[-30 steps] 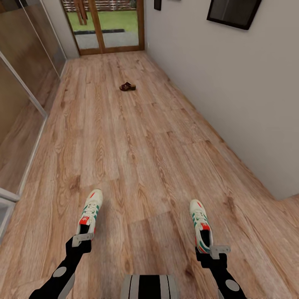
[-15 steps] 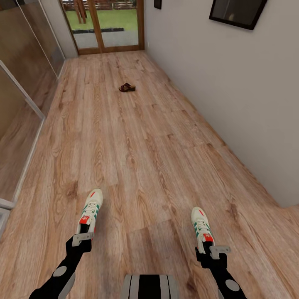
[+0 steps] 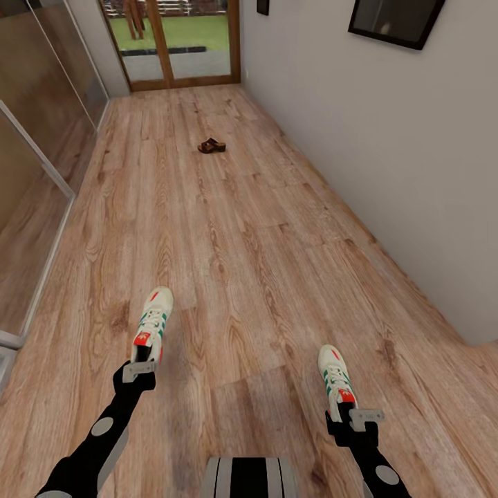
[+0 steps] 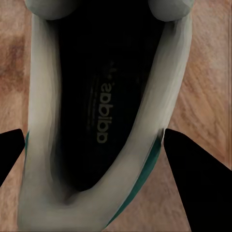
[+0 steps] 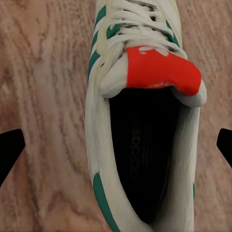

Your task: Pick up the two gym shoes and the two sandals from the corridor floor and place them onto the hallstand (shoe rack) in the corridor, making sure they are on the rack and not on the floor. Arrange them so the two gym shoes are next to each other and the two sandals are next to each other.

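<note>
- A glass door (image 3: pixel 176 41) with a wooden frame closes the corridor's far end.
- A dark framed picture (image 3: pixel 394 21) hangs on the grey wall (image 3: pixel 387 152).
- Glass panels (image 3: pixel 34 173) line the opposite side.

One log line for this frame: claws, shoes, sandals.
left claw: closed on left shoe | right claw: open over right shoe | sandals: far down floor

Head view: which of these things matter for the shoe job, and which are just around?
Job:
left gym shoe
right gym shoe
brown sandals
corridor floor

Just around:
glass door
dark wall frame
glass partition
</note>
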Robot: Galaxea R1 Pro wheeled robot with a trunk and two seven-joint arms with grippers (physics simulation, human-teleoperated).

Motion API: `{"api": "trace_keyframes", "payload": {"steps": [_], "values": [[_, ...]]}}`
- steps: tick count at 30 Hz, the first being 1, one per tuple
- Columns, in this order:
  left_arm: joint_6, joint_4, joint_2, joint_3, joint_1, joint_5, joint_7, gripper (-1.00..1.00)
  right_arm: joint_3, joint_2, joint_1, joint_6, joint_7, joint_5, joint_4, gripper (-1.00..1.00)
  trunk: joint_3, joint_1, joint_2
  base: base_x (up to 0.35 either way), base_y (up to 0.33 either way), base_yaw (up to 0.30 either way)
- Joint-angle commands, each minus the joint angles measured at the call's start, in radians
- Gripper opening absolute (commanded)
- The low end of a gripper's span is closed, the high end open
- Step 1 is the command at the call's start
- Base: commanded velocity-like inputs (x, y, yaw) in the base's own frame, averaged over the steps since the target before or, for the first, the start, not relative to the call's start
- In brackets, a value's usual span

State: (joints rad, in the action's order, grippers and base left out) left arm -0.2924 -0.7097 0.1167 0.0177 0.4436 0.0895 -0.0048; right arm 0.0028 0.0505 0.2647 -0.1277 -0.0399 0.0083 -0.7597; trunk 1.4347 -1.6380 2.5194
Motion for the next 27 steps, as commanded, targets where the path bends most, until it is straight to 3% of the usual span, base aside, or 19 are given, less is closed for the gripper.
{"api": "trace_keyframes", "payload": {"steps": [1,11,23,27], "values": [[-0.001,-0.005,0.0,-0.001,-0.001,0.009,0.0,-1.0,0.001,0.0,0.0,-0.003,-0.003,0.001,0.0,1.0,0.001,0.0,0.0,0.0,0.0,0.0],[-0.006,-0.023,-0.002,0.002,-0.051,0.011,-0.006,-1.0,0.0,0.001,0.0,-0.003,-0.003,0.001,0.001,1.0,0.001,0.0,0.0,0.0,0.0,-0.053],[-0.007,-0.026,-0.002,0.002,-0.057,0.011,-0.019,-1.0,0.002,0.0,0.001,-0.004,-0.004,0.001,0.0,1.0,0.003,0.0,0.0,0.0,0.0,-0.077],[-0.007,-0.026,-0.002,0.002,-0.057,0.011,-0.038,-1.0,0.001,0.0,0.0,-0.004,-0.003,0.001,0.0,1.0,0.019,-0.002,0.001,0.0,0.0,-0.001]]}}
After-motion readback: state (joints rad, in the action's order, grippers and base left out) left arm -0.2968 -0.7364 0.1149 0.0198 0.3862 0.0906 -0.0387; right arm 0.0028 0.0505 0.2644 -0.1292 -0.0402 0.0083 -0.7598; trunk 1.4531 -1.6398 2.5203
